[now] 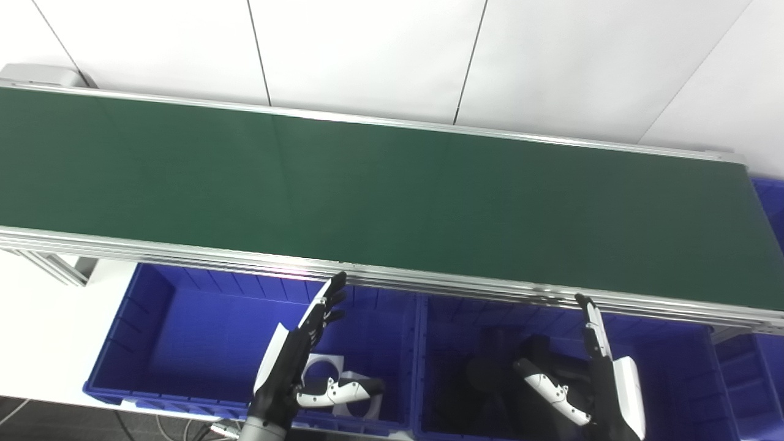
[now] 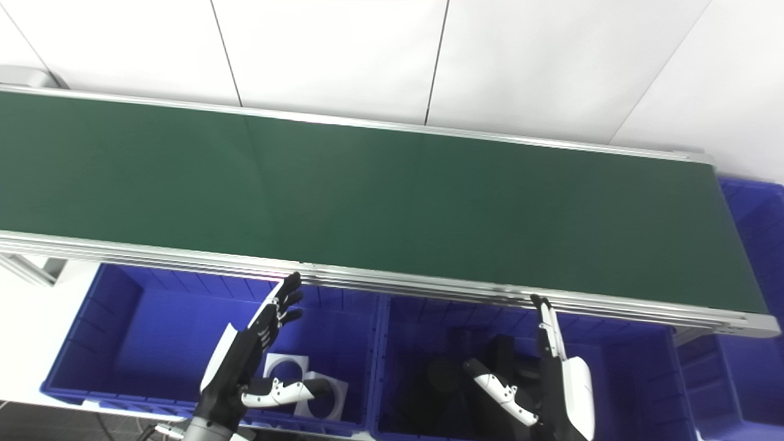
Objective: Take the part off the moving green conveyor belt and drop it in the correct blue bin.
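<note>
Green belt (image 1: 380, 202) runs across my view from left to right, framed by silver rails, with white wall panels behind it. I see no part on its surface.

Below the near rail sit two blue bins side by side. The left bin (image 1: 153, 343) holds white flat parts (image 1: 343, 383) with round holes, lying near its front right corner. The right bin (image 1: 680, 367) holds dark parts (image 1: 490, 367), too shadowed for me to make out their shapes. A third blue bin (image 1: 773, 202) shows at the far right end of the belt.

My left hand (image 1: 300, 355) hangs over the left bin, fingers stretched out and apart, tips pointing up toward the rail, thumb out to the side above the white parts. It holds nothing.

My right hand (image 1: 597, 373) hangs over the right bin, likewise spread wide, fingers pointing up toward the rail, thumb angled left over the dark parts. It holds nothing too.
</note>
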